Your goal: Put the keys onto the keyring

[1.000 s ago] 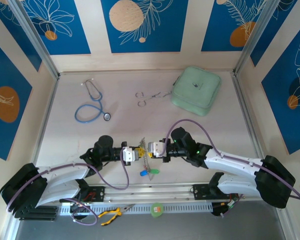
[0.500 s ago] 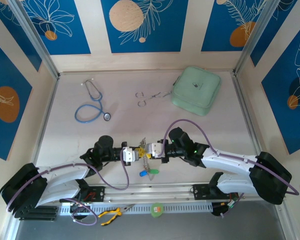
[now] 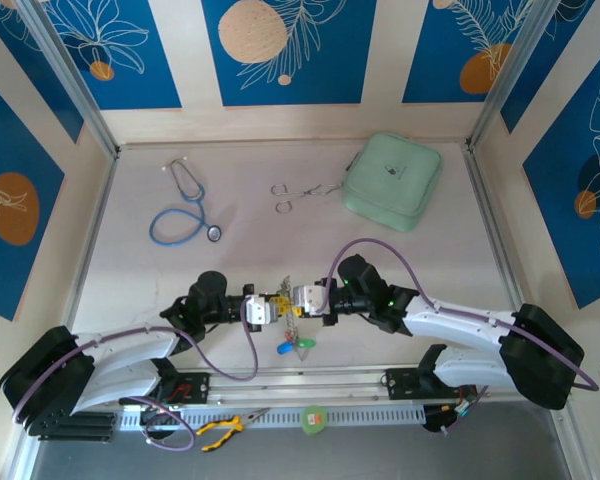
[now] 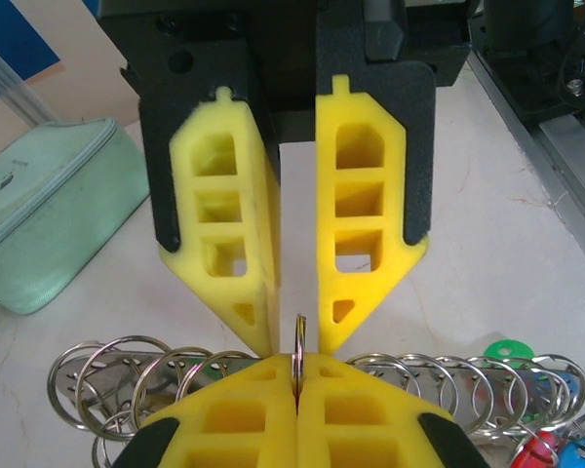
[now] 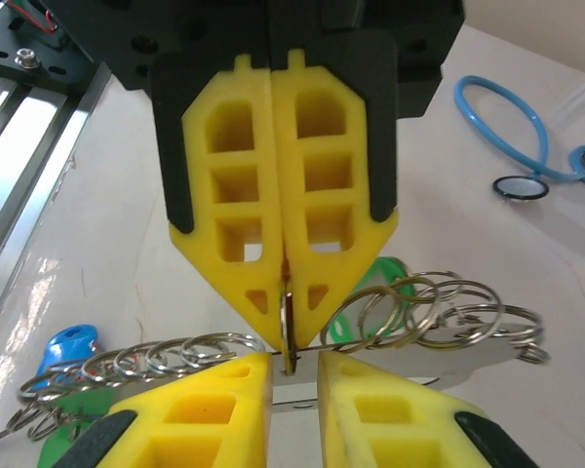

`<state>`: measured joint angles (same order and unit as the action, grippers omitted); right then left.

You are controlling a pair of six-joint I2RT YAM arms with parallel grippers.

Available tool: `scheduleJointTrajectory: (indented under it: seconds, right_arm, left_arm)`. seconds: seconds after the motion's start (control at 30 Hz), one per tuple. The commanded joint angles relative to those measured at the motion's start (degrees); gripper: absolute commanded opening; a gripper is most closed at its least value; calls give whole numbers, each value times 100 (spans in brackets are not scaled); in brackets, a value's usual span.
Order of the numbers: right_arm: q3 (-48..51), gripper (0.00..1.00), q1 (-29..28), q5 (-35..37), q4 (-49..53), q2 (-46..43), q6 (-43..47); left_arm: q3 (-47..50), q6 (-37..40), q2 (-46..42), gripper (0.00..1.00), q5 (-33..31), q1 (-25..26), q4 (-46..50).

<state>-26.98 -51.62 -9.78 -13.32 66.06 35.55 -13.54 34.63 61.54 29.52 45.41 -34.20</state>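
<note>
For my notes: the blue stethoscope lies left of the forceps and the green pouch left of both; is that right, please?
No: the top external view shows the green pouch right of both; the blue stethoscope lies left of the forceps.

A stethoscope [image 3: 185, 208] is lying at the upper left of the table [image 3: 140, 270], forceps [image 3: 295, 192] at upper centre, a pouch [image 3: 392, 182] at upper right. At lower centre the left gripper [image 3: 274, 306] and right gripper [image 3: 297, 300] are meeting tip to tip, a split ring [image 4: 297, 351] sitting between them. The keys [image 3: 295, 346] are lying just below them in the frame.
</note>
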Motion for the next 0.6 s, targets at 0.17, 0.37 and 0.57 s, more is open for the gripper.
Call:
scheduleJointTrajectory:
  seconds: [0.17,0.37,0.57]
  right_arm:
    - [57,20,-39,22,-100,-187,31]
    - [-27,18,-59,-50,-191,-10,24]
    - [-113,14,-73,-155,-328,152,-48]
  left_arm:
    - [-60,132,-76,0,76,83,-21]
    - [-79,115,-53,0,117,87,-52]
    - [-52,88,-19,0,126,87,-163]
